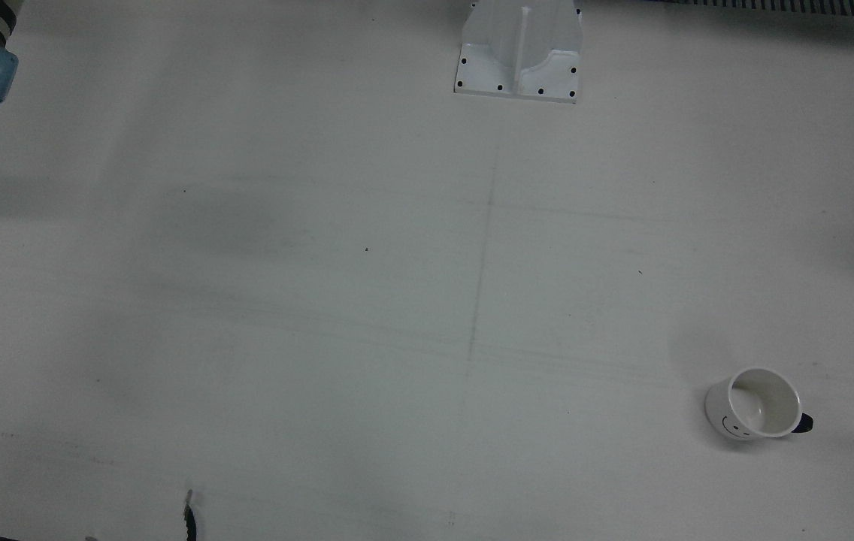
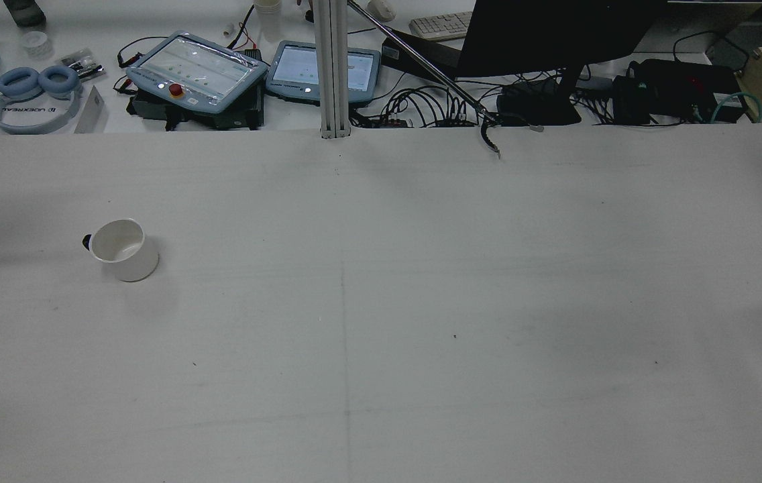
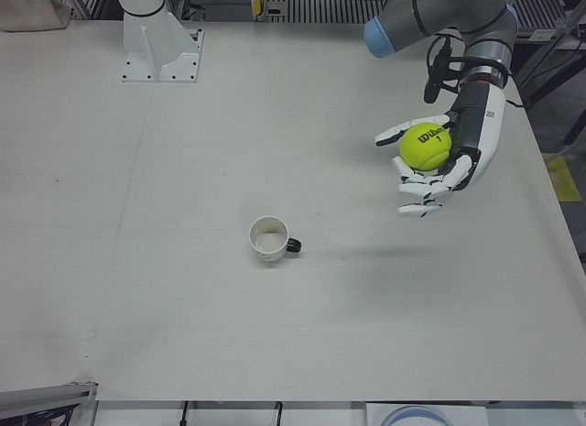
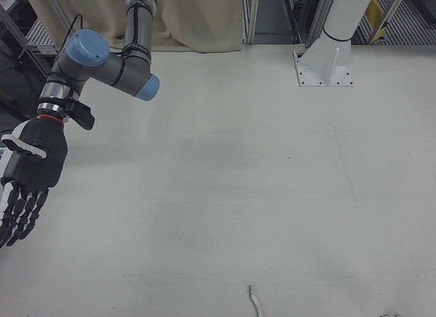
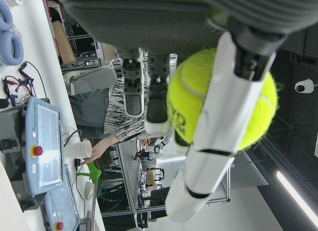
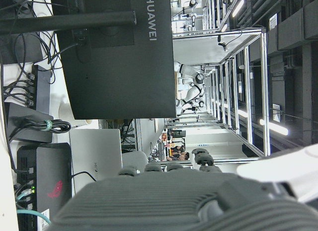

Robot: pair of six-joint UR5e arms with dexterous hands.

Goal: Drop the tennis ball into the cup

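The yellow tennis ball lies in my left hand, whose fingers curl around it, held in the air to the right of the cup in the left-front view. The left hand view shows the ball close up between the fingers. The white cup with a dark handle stands upright and empty on the table; it also shows in the front view and the rear view. My right hand hangs open and empty at the far left of the right-front view, away from the cup.
A white arm pedestal is bolted at the table's back edge. Tablets, cables, a monitor and headphones lie beyond the table's far edge in the rear view. A small dark clip sits at the front edge.
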